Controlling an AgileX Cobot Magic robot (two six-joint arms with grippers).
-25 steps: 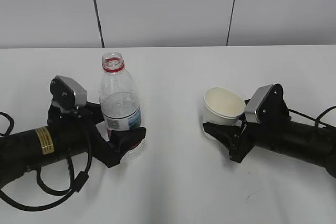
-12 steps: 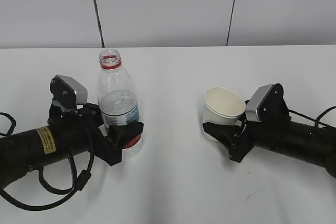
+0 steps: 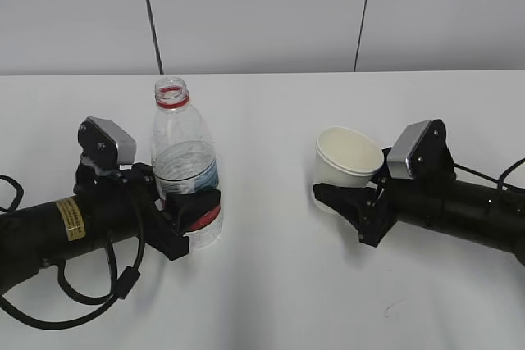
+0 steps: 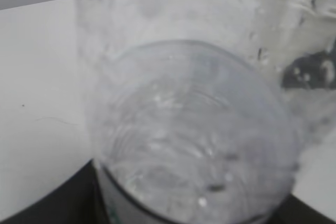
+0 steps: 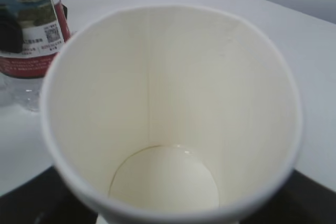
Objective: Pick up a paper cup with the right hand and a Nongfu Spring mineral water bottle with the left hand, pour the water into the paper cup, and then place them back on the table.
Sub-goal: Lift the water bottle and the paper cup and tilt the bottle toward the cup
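Left arm, nearest the camera in the exterior view: the black 2-finger left tool (image 3: 190,217) is clamped on the lower body of the clear plastic Nongfu Spring bottle with the red neck ring and red-and-white label (image 3: 184,171). The bottle stands upright and uncapped, and its base looks to be at or just above the white worktop (image 3: 279,301); contact cannot be confirmed. Clear water (image 3: 185,163) fills it to roughly the label's upper edge. The left wrist view is taken up by the bottle wall at close range (image 4: 194,145) and shows only dark parts of the fingers at the bottom corners.

Right arm, at about the same depth: the black right tool (image 3: 354,206) is clamped around the lower part of the small white tapered paper cup with the rolled rim (image 3: 348,165). The cup tilts with its mouth turned up and somewhat toward the camera. The right wrist view looks straight into the cup (image 5: 173,129); the cream interior appears dry and empty. The bottle's label shows beyond the rim, so the 2 items are well apart.

Behind both: bare worktop, then a pale panelled wall (image 3: 262,14).

Judgement: both grasps are secured and the lifting step is in hand; pouring is not yet begun. The next move calls for raising both items, bringing the bottle's mouth above the cup's rim, then tipping the bottle gradually while the cup is held level.
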